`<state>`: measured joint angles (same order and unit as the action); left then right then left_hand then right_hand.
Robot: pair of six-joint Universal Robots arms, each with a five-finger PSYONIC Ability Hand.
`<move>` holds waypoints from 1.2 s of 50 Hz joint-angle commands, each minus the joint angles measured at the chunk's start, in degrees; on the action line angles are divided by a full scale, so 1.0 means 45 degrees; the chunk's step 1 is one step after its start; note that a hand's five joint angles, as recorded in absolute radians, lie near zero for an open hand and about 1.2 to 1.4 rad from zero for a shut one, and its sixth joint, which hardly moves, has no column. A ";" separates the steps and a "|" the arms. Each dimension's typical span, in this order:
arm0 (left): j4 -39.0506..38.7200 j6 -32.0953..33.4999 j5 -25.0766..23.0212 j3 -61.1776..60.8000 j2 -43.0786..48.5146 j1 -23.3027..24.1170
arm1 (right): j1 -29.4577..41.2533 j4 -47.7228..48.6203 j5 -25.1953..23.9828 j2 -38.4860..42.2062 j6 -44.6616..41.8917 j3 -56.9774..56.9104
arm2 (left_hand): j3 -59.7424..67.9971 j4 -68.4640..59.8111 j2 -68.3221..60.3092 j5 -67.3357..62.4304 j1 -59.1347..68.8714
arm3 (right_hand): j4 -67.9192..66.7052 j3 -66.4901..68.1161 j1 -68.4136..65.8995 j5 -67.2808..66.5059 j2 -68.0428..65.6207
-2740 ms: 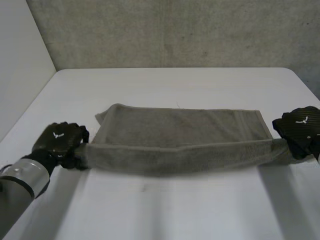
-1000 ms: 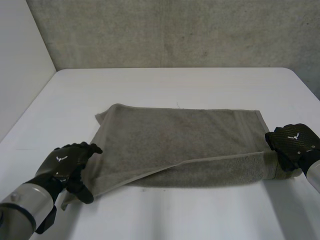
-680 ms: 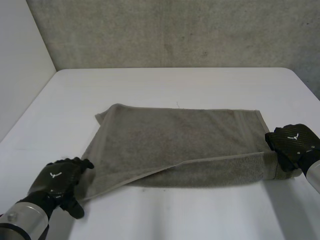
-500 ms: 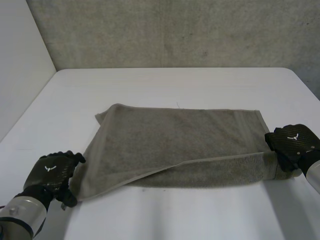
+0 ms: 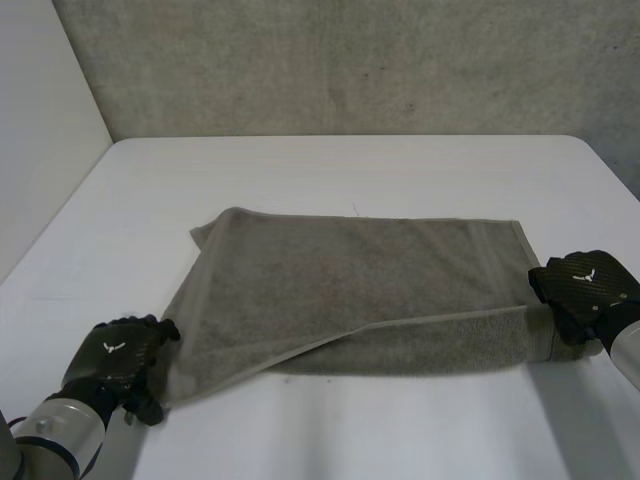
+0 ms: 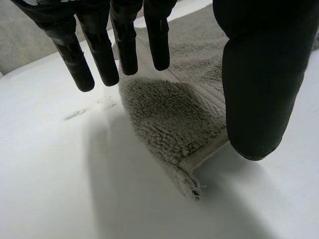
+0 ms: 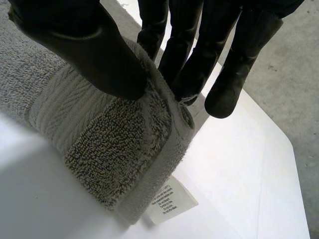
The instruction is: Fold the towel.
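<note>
Grey-brown terry towel on the white table, head view: since 2.7 s ago its raised near edge has been laid down, skewed beside the black left hand; the black right hand remains at the other end. Left wrist view: fingers straight and released, towel corner lying beneath them. Right wrist view: thumb and fingers pinch the folded end. The fold probably needs squaring.

Grey towel lies partly folded, near edge doubled over.
</note>
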<state>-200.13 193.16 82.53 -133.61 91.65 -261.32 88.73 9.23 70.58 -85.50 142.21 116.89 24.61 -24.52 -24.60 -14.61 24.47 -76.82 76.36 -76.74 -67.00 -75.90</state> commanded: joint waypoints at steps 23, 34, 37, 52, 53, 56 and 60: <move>-0.1016 0.0045 0.0059 0.0511 0.1293 -0.0170 | 0.0008 0.0078 0.0020 0.0173 -0.0021 0.0000 | 0.2110 -0.2129 -0.2111 -0.2108 0.2140 | -0.0706 0.0808 -0.0724 -0.0667 -0.0910; -0.1523 0.0006 0.0079 0.0843 0.1489 -0.0229 | 0.0008 0.0078 0.0020 0.0173 -0.0021 0.0000 | 0.8764 -0.8783 -0.8765 -0.8762 0.8794 | -0.0706 0.0808 -0.0724 -0.0667 -0.0910; -0.1543 0.0006 0.0059 0.0804 0.1372 -0.0248 | 0.0008 0.0078 0.0039 0.0173 -0.0021 0.0000 | 1.0175 -1.0194 -1.0176 -1.0173 1.0205 | -0.0706 0.0808 -0.0724 -0.0667 -0.0910; -0.1309 0.0006 0.0039 0.1115 -0.0267 -0.0268 | 0.0008 -0.0098 0.0117 -0.0140 0.0096 -0.0391 | 1.2310 -1.2329 -1.2311 -1.2308 1.2340 | -0.0706 0.0808 -0.0724 -0.0667 -0.0910; -0.1308 0.0006 0.0039 0.1116 -0.0269 -0.0268 | 0.0008 -0.0137 0.0175 -0.0333 0.0135 -0.0526 | 1.2310 -1.2329 -1.2311 -1.2308 1.2340 | -0.0706 0.0808 -0.0724 -0.0667 -0.0910; -0.0920 0.0026 0.0040 0.1369 -0.0891 -0.0248 | 0.0028 -0.0331 0.0234 -0.0879 0.0116 -0.0780 | 1.2310 -1.2329 -1.2311 -1.2308 1.2340 | -0.0706 0.0808 -0.0724 -0.0667 -0.0910; 0.0386 0.0006 0.0020 0.2168 -0.2218 -0.0249 | 0.0028 -0.1192 0.0215 -0.1741 0.0155 -0.1269 | 1.2310 -1.2329 -1.2311 -1.2308 1.2340 | -0.0706 0.0808 -0.0724 -0.0667 -0.0910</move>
<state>-204.27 193.24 82.65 -127.61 88.06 -262.48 88.83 7.56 71.47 -88.92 142.75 113.66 69.65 -69.69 -69.71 -58.40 67.96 -76.82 76.36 -76.74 -67.00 -75.90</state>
